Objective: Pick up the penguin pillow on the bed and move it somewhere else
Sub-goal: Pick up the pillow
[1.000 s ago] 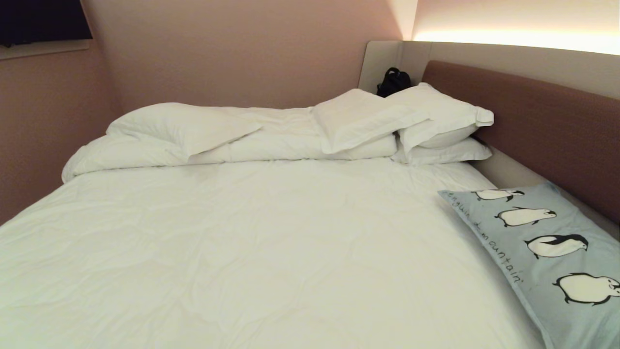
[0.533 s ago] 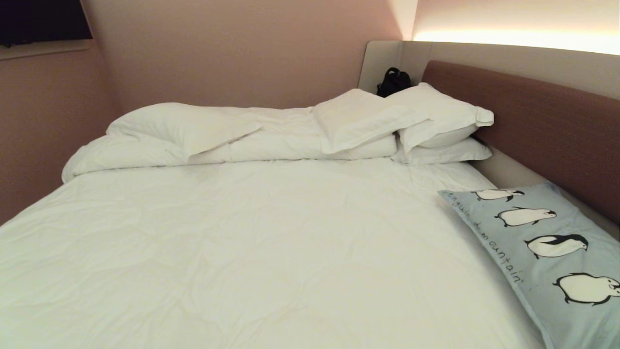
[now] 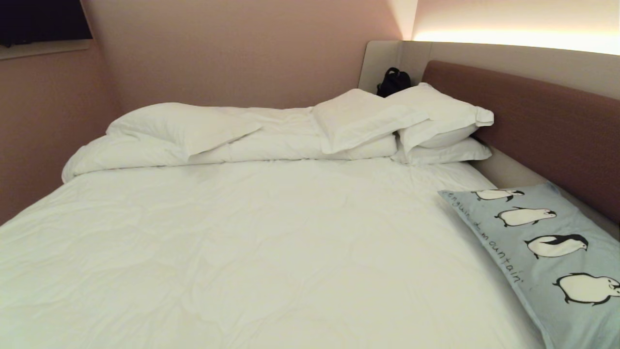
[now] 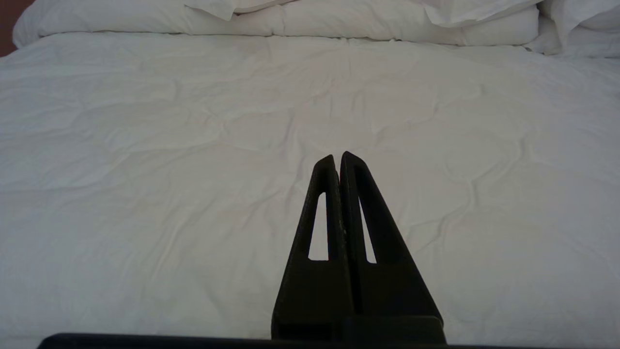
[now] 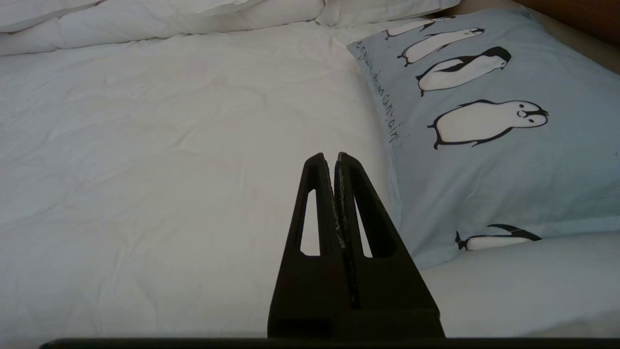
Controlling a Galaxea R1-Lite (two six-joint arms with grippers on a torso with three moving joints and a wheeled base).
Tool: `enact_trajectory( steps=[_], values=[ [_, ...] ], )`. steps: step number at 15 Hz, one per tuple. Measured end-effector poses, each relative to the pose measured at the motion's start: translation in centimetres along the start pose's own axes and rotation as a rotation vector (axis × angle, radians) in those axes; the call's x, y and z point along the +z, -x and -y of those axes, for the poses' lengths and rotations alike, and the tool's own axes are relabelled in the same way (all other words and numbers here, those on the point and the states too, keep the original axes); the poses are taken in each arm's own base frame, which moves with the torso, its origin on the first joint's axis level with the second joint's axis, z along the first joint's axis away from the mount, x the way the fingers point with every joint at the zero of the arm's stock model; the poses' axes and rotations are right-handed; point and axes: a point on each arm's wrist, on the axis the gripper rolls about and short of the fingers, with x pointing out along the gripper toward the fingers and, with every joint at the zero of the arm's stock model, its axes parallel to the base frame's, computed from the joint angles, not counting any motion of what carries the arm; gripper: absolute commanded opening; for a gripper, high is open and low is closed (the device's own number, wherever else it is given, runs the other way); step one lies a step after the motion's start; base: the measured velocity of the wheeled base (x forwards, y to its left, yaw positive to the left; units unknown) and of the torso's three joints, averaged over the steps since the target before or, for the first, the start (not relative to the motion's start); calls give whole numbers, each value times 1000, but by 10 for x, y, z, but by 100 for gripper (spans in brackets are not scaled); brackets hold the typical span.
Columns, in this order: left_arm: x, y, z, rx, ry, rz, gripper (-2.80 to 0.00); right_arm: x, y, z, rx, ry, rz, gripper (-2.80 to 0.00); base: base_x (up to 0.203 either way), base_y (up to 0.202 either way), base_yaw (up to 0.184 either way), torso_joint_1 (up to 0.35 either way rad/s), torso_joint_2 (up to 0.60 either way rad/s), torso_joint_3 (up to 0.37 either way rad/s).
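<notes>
The penguin pillow (image 3: 547, 252) is light blue-grey with a row of black-and-white penguins and handwritten text. It lies flat at the right side of the bed (image 3: 252, 242), beside the brown headboard (image 3: 533, 111). In the right wrist view the penguin pillow (image 5: 489, 131) lies just beyond and to one side of my right gripper (image 5: 329, 156), which is shut and empty, apart from the pillow. My left gripper (image 4: 337, 156) is shut and empty above the bare white duvet (image 4: 193, 145). Neither arm shows in the head view.
Plain white pillows (image 3: 402, 121) and a folded duvet (image 3: 184, 135) are piled along the far side of the bed. A black bag (image 3: 393, 81) sits behind them in the corner. A pink wall (image 3: 43, 126) borders the left side.
</notes>
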Motion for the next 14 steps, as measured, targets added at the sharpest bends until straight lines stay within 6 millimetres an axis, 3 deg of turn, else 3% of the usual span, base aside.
enact_trajectory(
  steps=[14],
  values=[
    [0, 0, 0, 0, 0, 0, -280, 0, 0, 0, -1, 0, 0, -280, 0, 0, 0, 0, 0, 0]
  ],
)
